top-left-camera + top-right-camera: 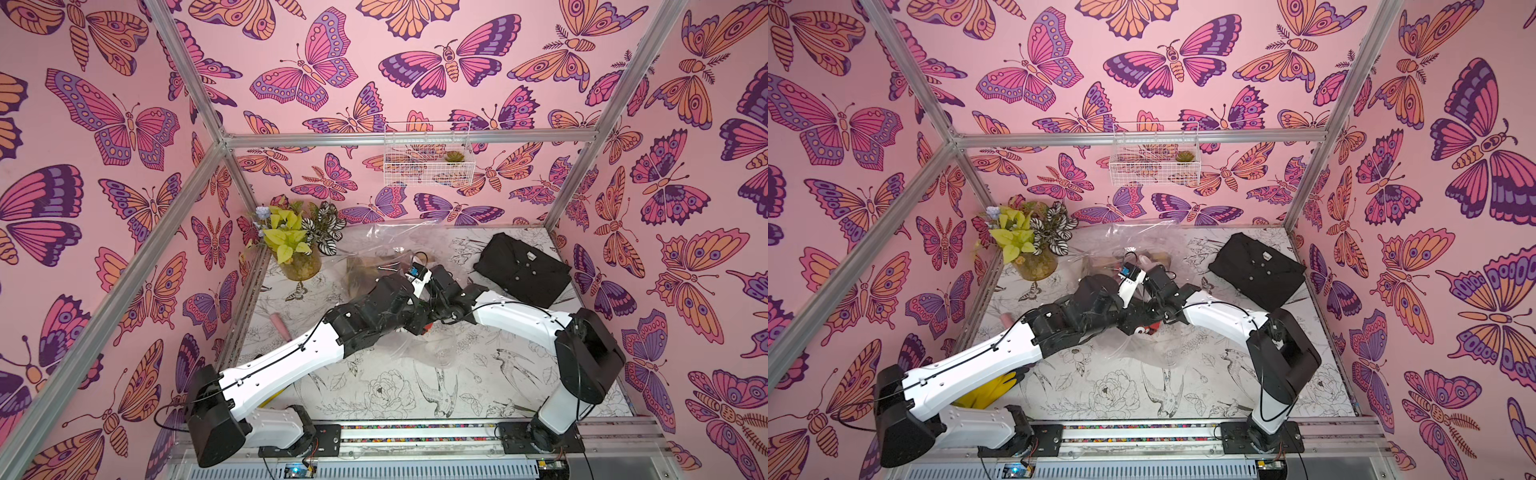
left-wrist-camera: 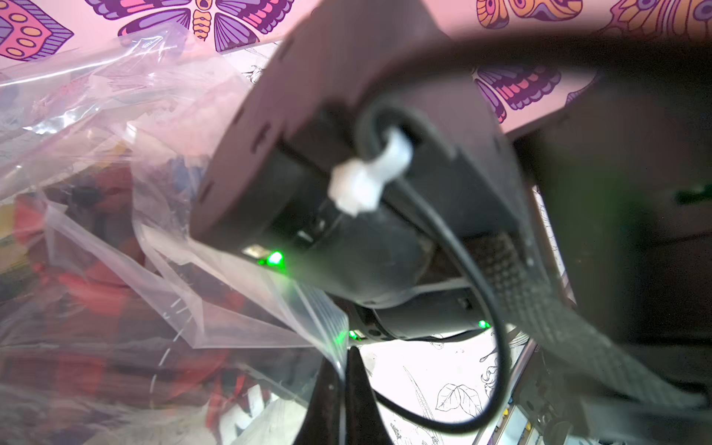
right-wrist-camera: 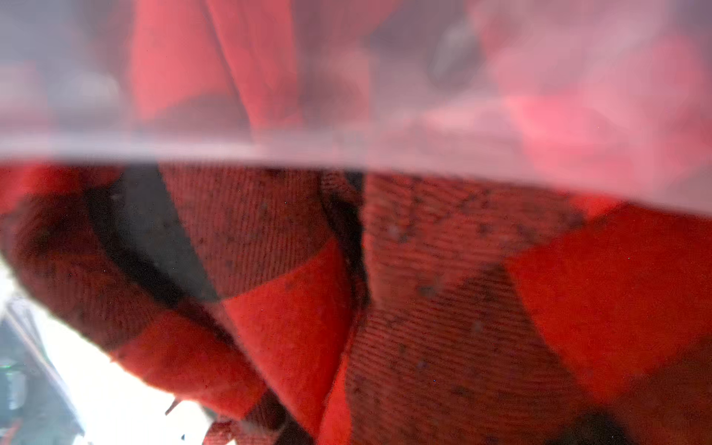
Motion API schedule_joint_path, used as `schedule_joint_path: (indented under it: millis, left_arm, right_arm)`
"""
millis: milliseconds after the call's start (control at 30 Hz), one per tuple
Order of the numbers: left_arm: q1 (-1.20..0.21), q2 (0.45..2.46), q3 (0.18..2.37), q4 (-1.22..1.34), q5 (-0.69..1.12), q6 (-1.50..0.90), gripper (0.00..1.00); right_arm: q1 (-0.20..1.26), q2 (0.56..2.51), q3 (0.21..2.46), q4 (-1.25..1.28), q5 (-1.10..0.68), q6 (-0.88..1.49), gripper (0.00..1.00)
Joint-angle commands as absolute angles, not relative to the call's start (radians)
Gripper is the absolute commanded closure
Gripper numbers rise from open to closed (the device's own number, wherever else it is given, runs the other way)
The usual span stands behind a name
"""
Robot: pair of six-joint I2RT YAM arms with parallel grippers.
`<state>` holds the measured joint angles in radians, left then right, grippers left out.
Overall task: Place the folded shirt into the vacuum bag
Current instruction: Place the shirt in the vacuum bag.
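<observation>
On the printed counter (image 1: 395,386) of a butterfly-walled booth, the left claw (image 2: 341,385) pinches the lip of the vacuum bag (image 2: 96,115), the red plaid folded shirt (image 3: 424,289) apparently only partway inside; the right claw's grip is hidden.

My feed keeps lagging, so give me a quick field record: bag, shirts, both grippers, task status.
vacuum bag: clear, crumpled, centre of the scene
red plaid shirt: at the bag's edge, partly behind the plastic
black folded shirt: far right corner, outside the bag, untouched
left gripper: shut on the bag's edge
right gripper: fingers hidden, state unclear
task status: plaid shirt not clearly inside yet
</observation>
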<state>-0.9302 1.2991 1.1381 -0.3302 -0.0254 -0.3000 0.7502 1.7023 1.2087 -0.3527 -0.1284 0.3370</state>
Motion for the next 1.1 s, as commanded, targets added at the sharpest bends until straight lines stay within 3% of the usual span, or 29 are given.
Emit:
schedule_joint_path:
  millis: [0,100,167,333,367,467,700,1000,1067]
  left_arm:
    - [-0.96,1.285,1.149,-0.304,0.058,-0.285,1.0]
    - [-0.96,1.282,1.144,-0.303,0.057,-0.287,1.0]
    - [-0.96,1.282,1.137,-0.3,0.051,-0.288,1.0]
    - [-0.96,1.282,1.127,-0.302,0.049,-0.283,1.0]
    - [-0.96,1.282,1.125,-0.304,0.048,-0.281,1.0]
    - [-0.957,1.282,1.117,-0.306,0.044,-0.28,1.0]
    - [-0.957,1.302,1.118,-0.298,0.051,-0.285,1.0]
    - [-0.957,1.293,1.107,-0.296,0.054,-0.291,1.0]
    - [-0.957,1.295,1.104,-0.296,0.054,-0.295,1.0]
  right_arm:
    - [0.749,1.696,1.332,-0.271,-0.132,0.337,1.0]
    - [0.742,1.768,1.36,-0.277,-0.116,0.342,0.99]
    - [0.728,1.832,1.359,-0.269,-0.108,0.349,0.9]
    - [0.664,1.924,1.397,-0.355,-0.258,0.368,0.28]
    - [0.658,1.902,1.386,-0.376,-0.259,0.369,0.2]
    - [0.621,1.837,1.368,-0.478,-0.28,0.371,0.11]
    - [0.586,1.682,1.172,-0.486,-0.252,0.507,0.12]
    - [0.585,1.732,1.043,-0.175,-0.249,0.782,0.46]
    - [0.583,1.759,1.054,-0.118,-0.228,0.81,0.59]
